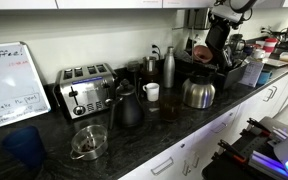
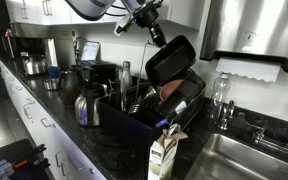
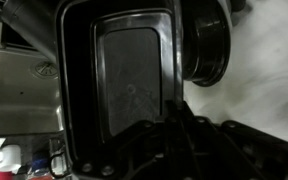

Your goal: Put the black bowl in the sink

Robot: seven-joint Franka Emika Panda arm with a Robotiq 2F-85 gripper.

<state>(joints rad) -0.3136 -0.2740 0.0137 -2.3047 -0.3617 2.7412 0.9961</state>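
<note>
Our hand [image 2: 158, 36] holds a tilted black tray [image 2: 171, 60]; it stands nearly together. In the wrist view the black bowl [image 3: 209, 45] sits just beside that tray.

Top of the black bowl [image 3: 210, 48] — beyond the wrist view's edge

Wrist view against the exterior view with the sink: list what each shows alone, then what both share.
Only the wrist view: red and white things at the lower left. Only the exterior view: a carton and a steel kettle. Both: the sink, the pincer, the black bowl, and the black rectangular tray, seen from much closer in the wrist view.
</note>
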